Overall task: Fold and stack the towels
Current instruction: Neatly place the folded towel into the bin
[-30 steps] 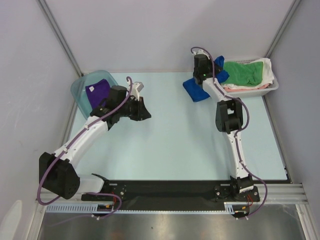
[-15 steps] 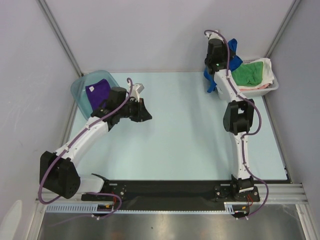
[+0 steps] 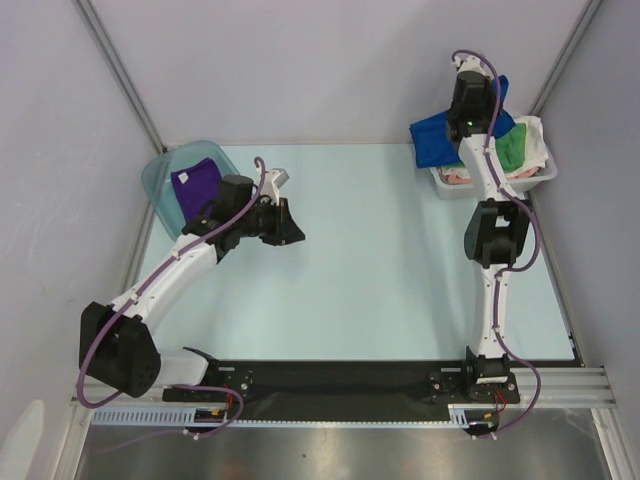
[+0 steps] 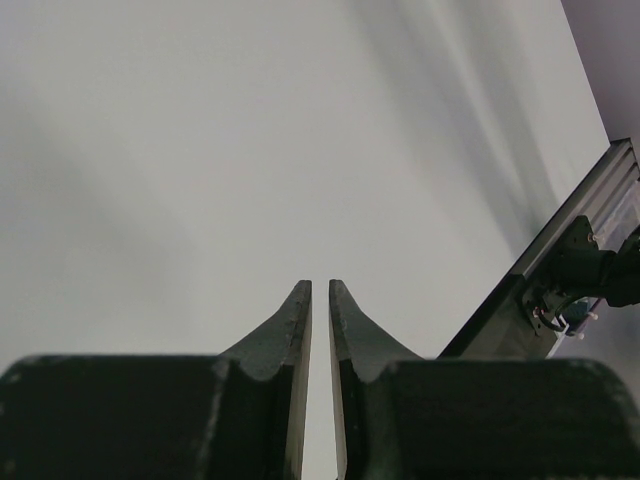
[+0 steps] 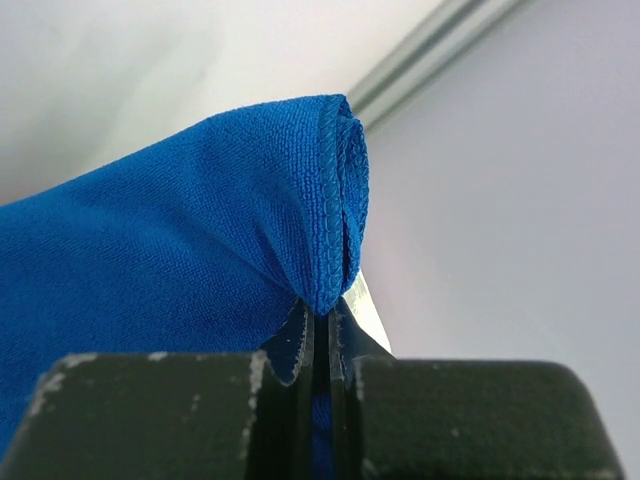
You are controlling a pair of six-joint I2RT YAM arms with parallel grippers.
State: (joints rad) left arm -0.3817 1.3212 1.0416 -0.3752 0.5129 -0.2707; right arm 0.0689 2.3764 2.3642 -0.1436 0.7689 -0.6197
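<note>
Over the far right corner of the table point(image 3: 350, 280), the right gripper point(image 5: 322, 318) clamped the royal blue towel point(image 5: 180, 230); the left gripper point(image 4: 320, 292) sat nearly closed.

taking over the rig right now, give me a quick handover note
Left gripper: shut, holding nothing.
Right gripper: shut on the blue towel, lifted over the white basket.
Green towel: lying flat on the pile in that basket.
Purple towel: alone in the clear bin.
Done: green, white and pink stacked in the white basket.
Left: lay blue on the stack, then fold and stack purple.
</note>
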